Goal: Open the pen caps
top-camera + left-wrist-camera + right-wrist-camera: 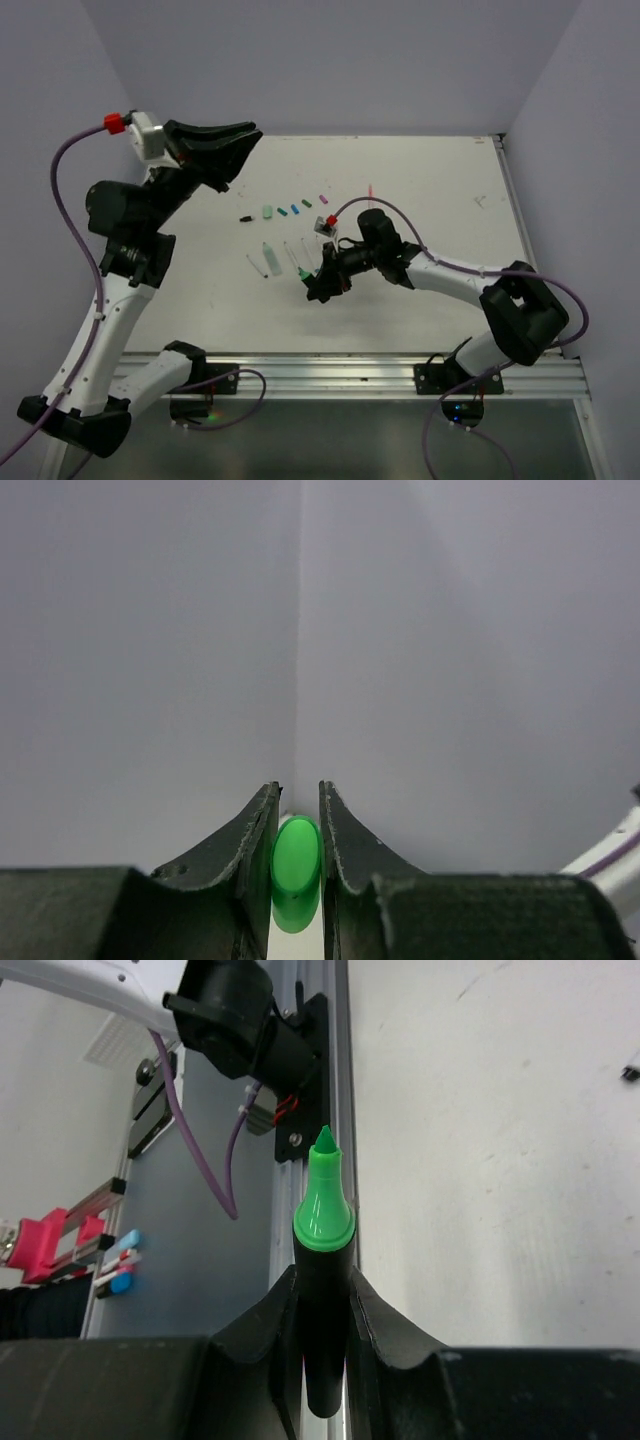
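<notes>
- The left hand (pixel 298 792) hangs well above the surface (pixel 430 200), its fingers narrow and clamped on the bright green cap (pixel 296 852), which sits between the fingertips.
- The right hand (pixel 323 1282) is low over the surface and grips the black highlighter body (pixel 325 1330). The bare green tip (pixel 322 1205) juts past its fingertips.
- A row of loose caps (pixel 283 211) lies on the surface beyond the right hand, between the two hands.
- Thin white pens (pixel 268 256) lie just left of the right hand.

Soft, even overhead light keeps the white table (pixel 430 200) bright from far edge to near edge, shadows faint, wrist views slightly soft up close.
</notes>
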Robot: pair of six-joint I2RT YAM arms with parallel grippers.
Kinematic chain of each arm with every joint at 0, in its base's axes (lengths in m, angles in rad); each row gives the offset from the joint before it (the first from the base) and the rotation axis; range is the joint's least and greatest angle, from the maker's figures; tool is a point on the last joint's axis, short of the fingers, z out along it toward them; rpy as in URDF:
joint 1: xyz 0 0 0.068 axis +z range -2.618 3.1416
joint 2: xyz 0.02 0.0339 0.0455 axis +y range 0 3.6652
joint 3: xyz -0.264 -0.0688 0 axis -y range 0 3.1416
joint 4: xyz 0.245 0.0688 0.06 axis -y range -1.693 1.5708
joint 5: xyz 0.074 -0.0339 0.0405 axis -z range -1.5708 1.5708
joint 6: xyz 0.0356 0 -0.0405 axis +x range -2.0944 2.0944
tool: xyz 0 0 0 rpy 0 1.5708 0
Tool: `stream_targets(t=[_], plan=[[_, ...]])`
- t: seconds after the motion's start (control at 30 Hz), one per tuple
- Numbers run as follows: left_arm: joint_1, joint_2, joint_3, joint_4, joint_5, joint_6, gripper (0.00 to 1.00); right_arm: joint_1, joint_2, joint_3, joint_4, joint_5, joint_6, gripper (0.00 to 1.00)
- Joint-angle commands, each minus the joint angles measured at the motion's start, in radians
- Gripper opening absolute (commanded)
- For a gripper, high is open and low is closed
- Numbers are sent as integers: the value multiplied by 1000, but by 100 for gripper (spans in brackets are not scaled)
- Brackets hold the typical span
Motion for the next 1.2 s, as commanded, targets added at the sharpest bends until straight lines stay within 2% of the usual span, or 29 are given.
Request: stream_targets(t=[0.0, 0.07, 0.17, 0.27, 0.33, 0.47, 0.67, 0.8, 0.93, 1.17], plan=[[8, 65, -42, -383, -244, 92, 0, -27, -82, 55, -111, 76, -55, 0], [19, 94, -55, -506, -414, 93, 0, -31, -129, 63, -170, 150, -77, 0], [49, 192, -42, -748, -577, 92, 0, -33, -188, 71, -220, 230, -114, 0], [98, 315, -33, -866, -671, 76, 0, -33, -229, 55, -226, 268, -129, 0], [128, 389, -53, -871, -659, 80, 0, -33, -243, 46, -223, 282, -135, 0], [180, 500, -58, -907, -780, 46, 0, -33, -265, 22, -209, 299, -137, 0], [200, 789, 25, -988, -915, 21, 0, -33, -269, 8, -195, 307, -135, 0], [200, 904, 68, -1019, -969, -14, 1, -34, -266, -1, -178, 300, -129, 0], [200, 952, 91, -1002, -972, -25, 8, -31, -263, -4, -168, 293, -125, 0], [200, 976, 91, -956, -978, -34, 13, -33, -248, -4, -161, 290, -125, 0]])
